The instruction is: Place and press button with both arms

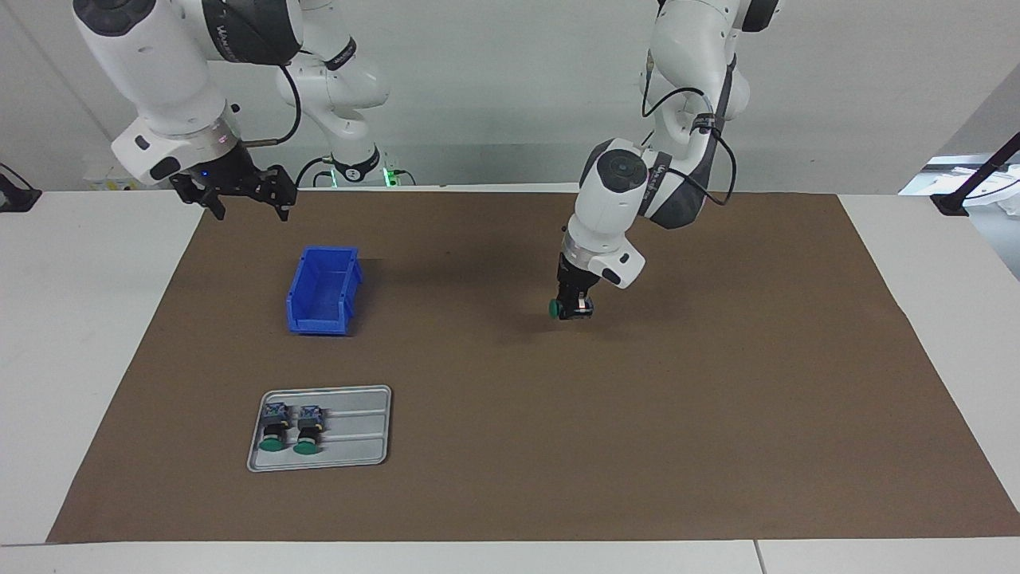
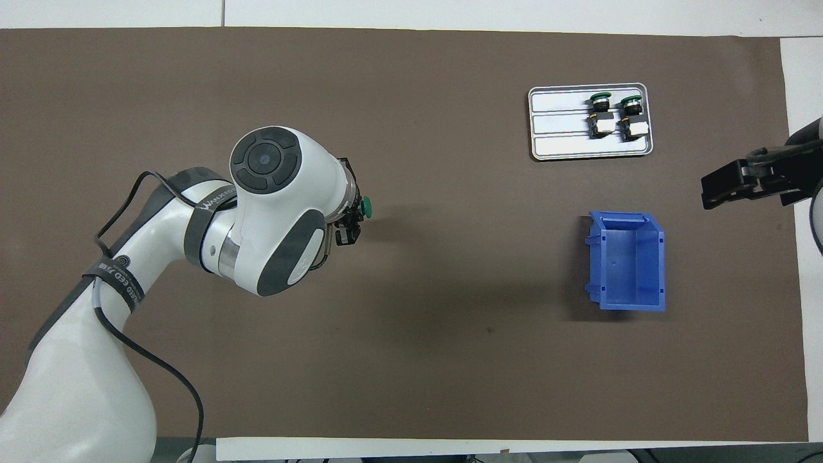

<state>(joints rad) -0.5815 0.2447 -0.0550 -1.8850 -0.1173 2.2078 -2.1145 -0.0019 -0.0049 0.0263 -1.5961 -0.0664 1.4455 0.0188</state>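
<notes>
My left gripper (image 1: 574, 308) is shut on a button (image 1: 555, 308) with a green cap and holds it just above the brown mat near the middle of the table; it also shows in the overhead view (image 2: 366, 207) beside the left gripper (image 2: 350, 222). Two more buttons (image 1: 275, 430) (image 1: 307, 431) lie side by side in a grey tray (image 1: 362, 430). My right gripper (image 1: 249, 199) is open and empty, raised over the mat's edge at the right arm's end; it waits there (image 2: 749, 183).
A blue open bin (image 1: 323, 291) stands on the brown mat (image 1: 717, 414), nearer to the robots than the tray. It shows in the overhead view (image 2: 629, 260), as does the tray (image 2: 559, 122). White table surrounds the mat.
</notes>
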